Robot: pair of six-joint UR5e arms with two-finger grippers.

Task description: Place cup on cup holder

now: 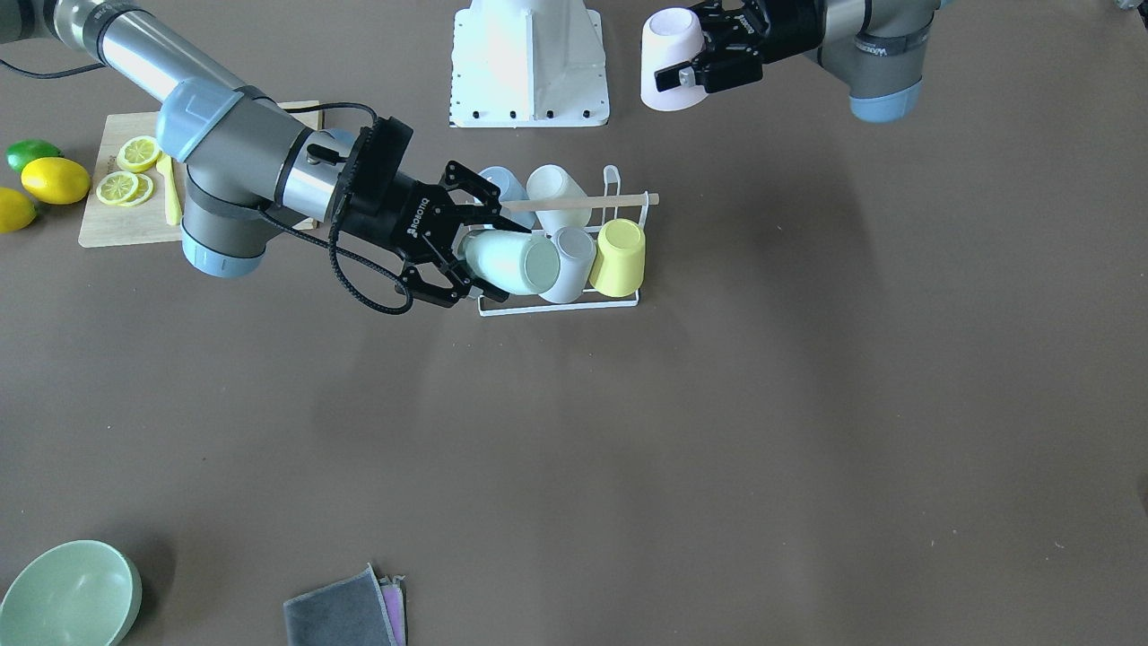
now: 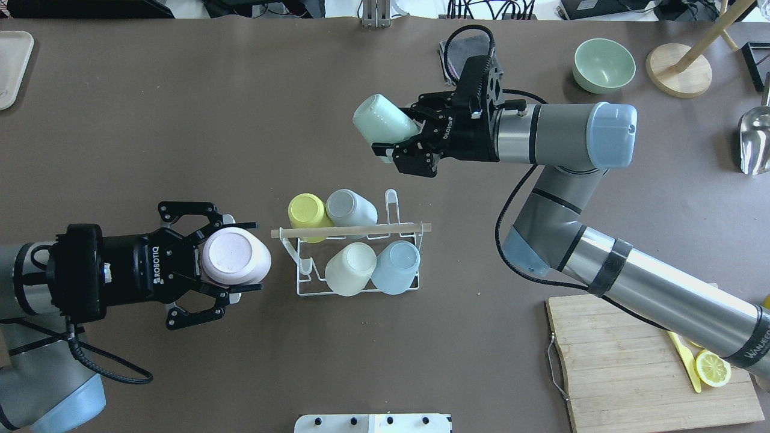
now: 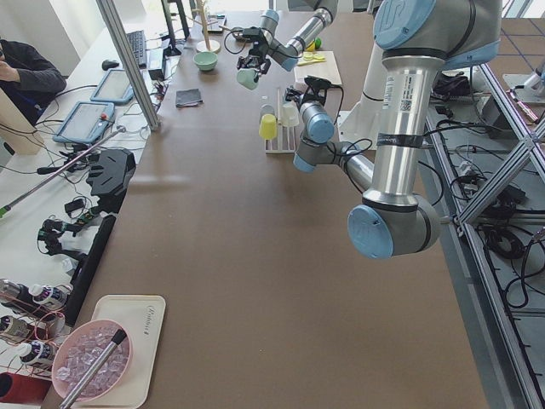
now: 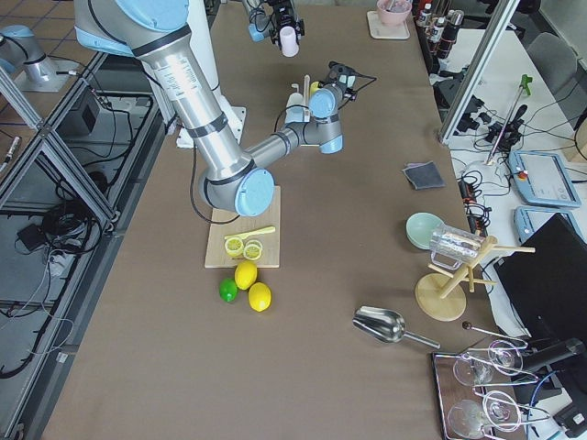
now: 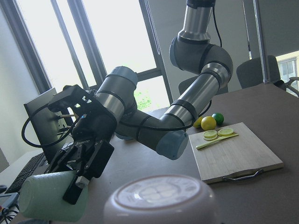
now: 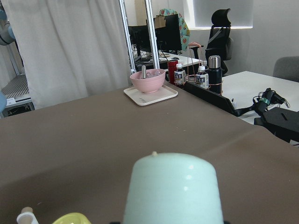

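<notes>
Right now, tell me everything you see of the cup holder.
The cup holder is a small white wire rack with a light wooden rod across its top. It stands on the brown table. A yellow cup, grey cup, cream cup and blue cup sit inverted on its prongs; two prongs look bare. Nothing else touches it.

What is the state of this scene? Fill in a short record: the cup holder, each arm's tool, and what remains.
Cup holder: four cups on it
Left tool: shut on pink cup, beside the holder
Right tool: shut on mint cup, raised beyond the holder
Remaining: both held cups not yet on the holder
</notes>
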